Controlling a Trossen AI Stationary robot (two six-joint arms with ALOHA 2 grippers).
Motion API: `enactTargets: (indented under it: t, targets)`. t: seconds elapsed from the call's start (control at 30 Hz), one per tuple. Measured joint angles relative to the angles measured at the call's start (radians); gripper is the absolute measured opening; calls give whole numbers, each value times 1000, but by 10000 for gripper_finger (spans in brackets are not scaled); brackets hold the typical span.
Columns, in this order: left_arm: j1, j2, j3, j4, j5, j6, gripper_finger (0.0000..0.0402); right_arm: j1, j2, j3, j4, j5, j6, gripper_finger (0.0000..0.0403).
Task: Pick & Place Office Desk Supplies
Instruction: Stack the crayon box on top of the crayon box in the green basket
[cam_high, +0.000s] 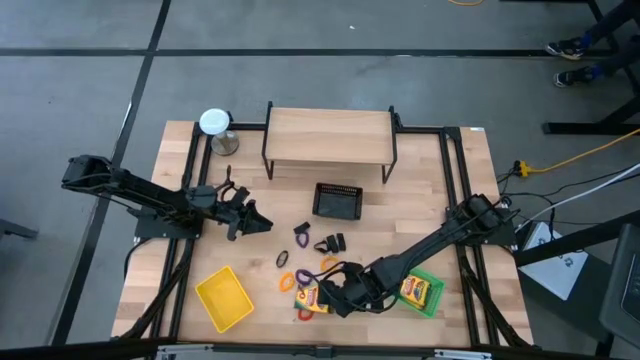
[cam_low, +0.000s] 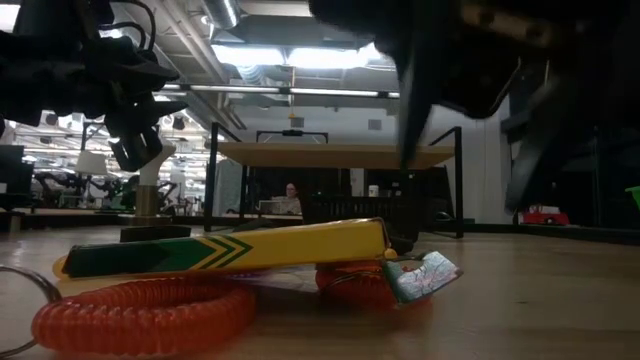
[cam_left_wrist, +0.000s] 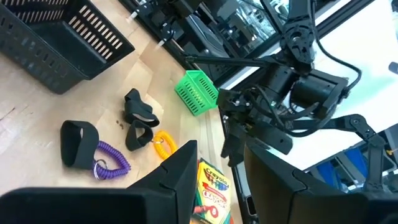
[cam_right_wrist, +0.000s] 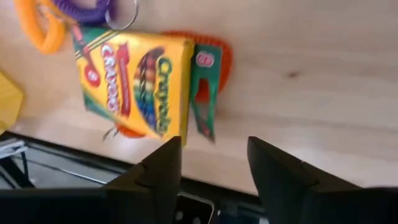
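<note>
Where print reads "Crayola" | crayon pack (cam_right_wrist: 134, 81) | right gripper (cam_right_wrist: 211, 165) spread above

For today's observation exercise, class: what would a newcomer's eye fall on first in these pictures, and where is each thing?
The yellow crayon box stands out first, lying on an orange coil ring near the table's front edge, with the right gripper open just above it. Next comes the bright yellow tray at front left. The left gripper waits open over the table's left middle.
</note>
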Motion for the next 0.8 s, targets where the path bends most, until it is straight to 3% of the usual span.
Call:
enactTargets:
  t: [0.23,0.8]
  targets:
    - [0,0,0,-5,0,-4,129,-1,1,-81,155,28,0,148]
    - [0,0,0,-25,-1,-30,129,-45,2,-201,360,40,-9,145]
